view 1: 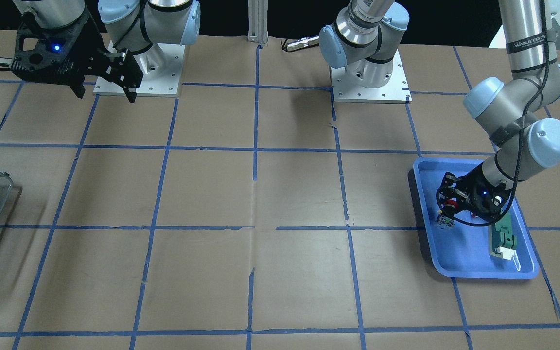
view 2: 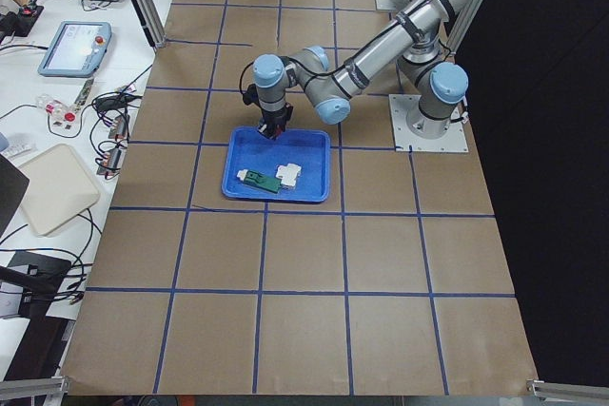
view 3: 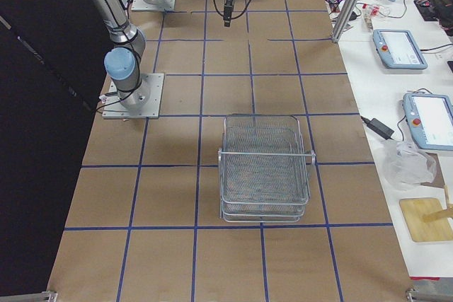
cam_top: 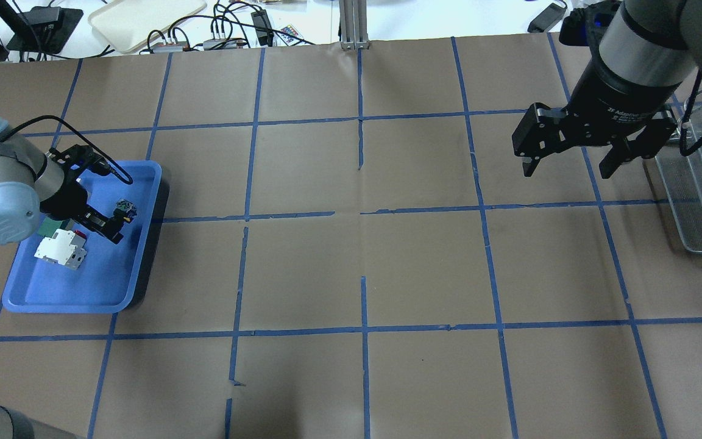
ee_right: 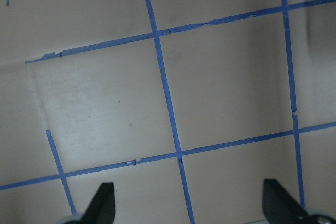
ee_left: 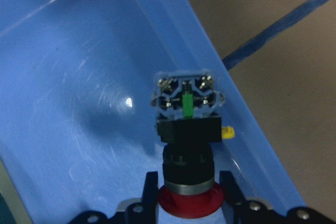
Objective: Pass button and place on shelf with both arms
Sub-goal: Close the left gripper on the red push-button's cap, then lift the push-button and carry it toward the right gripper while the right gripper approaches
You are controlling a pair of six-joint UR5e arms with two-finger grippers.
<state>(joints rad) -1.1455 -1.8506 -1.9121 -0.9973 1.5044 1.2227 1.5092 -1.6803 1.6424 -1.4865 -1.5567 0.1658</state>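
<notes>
Clamps the fingers [ee_left: 151, 186] of the left gripper [ee_left: 190, 195] on the red cap of the button [ee_left: 186, 124], terminal block pointing away, inside the blue tray [ee_left: 63, 77] close to its wall. Shares that tray with a white breaker [cam_top: 60, 250] and a green part [view 1: 502, 236]. Holds the right gripper [cam_top: 567, 166] spread wide, grasping nothing, above the table [cam_top: 418, 262], near the shelf [view 3: 265, 167].

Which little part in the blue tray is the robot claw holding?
The push-button with the red mushroom cap, pinched by the left gripper. The white block-shaped breaker and flat green part are not gripped.
</notes>
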